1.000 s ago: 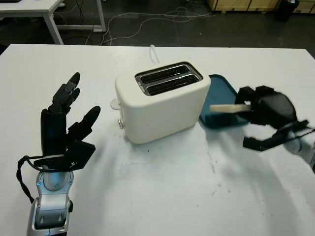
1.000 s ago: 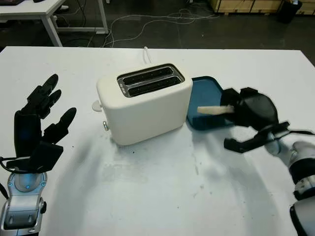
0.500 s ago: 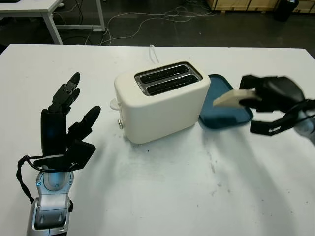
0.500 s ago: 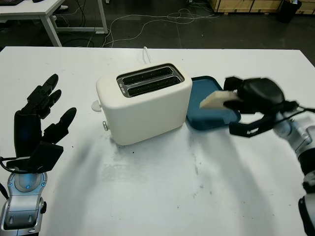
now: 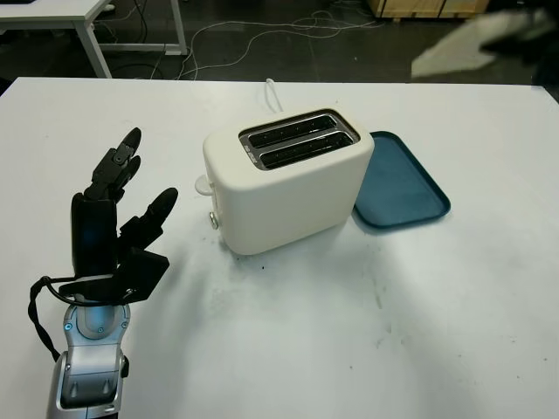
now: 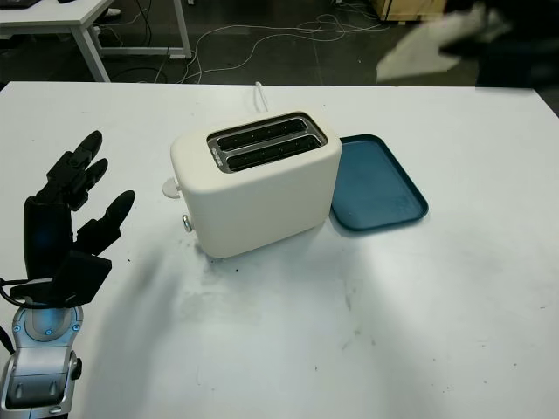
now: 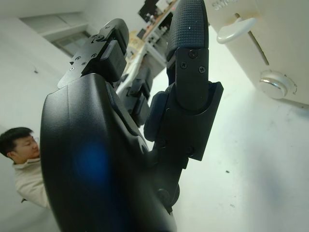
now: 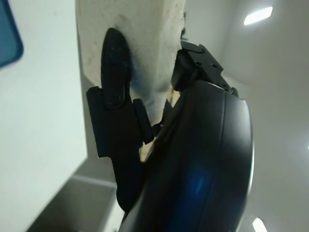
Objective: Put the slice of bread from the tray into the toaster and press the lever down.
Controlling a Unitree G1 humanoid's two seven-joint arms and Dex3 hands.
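Note:
The white two-slot toaster point(image 5: 288, 179) stands mid-table with both slots empty; its lever point(image 5: 203, 184) and knob point(image 7: 273, 84) are on its left end. The blue tray point(image 5: 400, 182) beside it on the right holds nothing. High above the tray's right side, my right hand point(image 6: 511, 48) is shut on the slice of bread point(image 5: 458, 48), which is blurred by motion. In the right wrist view a black finger point(image 8: 113, 63) presses against the pale slice point(image 8: 140, 29). My left hand point(image 5: 113, 218) is open, raised above the table left of the toaster.
The toaster's white cord point(image 5: 273, 94) runs toward the table's far edge. Cables lie on the dark floor beyond. A person point(image 7: 21, 159) appears behind my left hand in the left wrist view. Bare white table point(image 5: 349, 332) spreads in front of the toaster.
My right hand has lifted the bread from just above the tray nearly straight up, to high above its right side. The left hand and toaster have stayed put.

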